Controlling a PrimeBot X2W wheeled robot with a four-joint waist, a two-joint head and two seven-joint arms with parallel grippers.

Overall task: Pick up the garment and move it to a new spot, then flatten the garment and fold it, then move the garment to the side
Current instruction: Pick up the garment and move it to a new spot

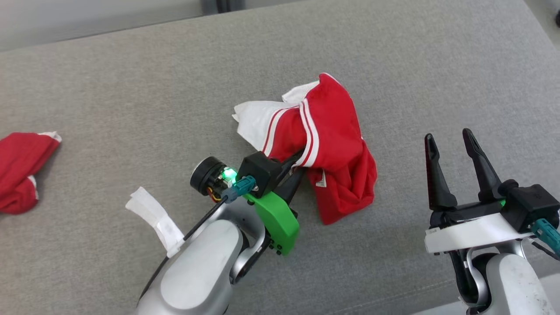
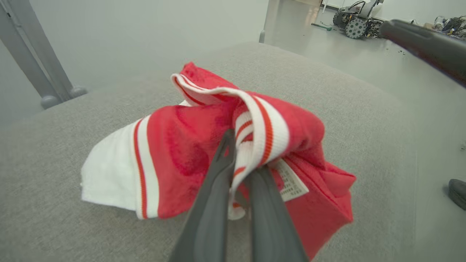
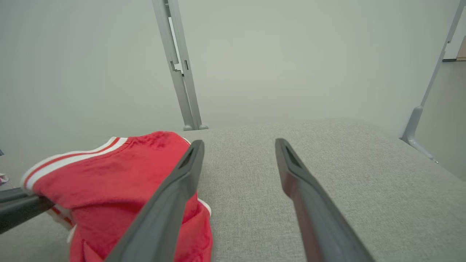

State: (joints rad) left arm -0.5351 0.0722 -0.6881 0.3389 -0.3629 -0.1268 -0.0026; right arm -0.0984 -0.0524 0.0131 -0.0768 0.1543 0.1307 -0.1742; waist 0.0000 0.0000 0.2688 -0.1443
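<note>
The left gripper (image 1: 298,162) is clenched on the red-and-white garment (image 1: 332,144). Its two dark fingers pinch the striped ribbed band just beside the sewn-in label (image 2: 291,182). That hold looks deliberate: the band is a thick, finished edge, so it probably slips less than the loose red cloth and gives a known edge to pull from.

The rest of the garment lies crumpled on the grey cushioned surface (image 1: 131,87), ahead of the left gripper's fingertips. A white panel spills to the left of the fingers in the left wrist view, and red folds sag to their right. The cloth humps up at the pinch, while its far parts seem to rest on the surface, so I judge this to be the first step, the carry to a new spot, with flattening and folding not yet done.

The right gripper (image 1: 449,135) is released and holds nothing, with its fingers spread wide. The garment sits off to its left, near but apart from its left finger. It probably waits there to take a second edge once spreading starts.

Another red garment (image 1: 22,170) lies well away on the left gripper's far side, outside this grasp.
</note>
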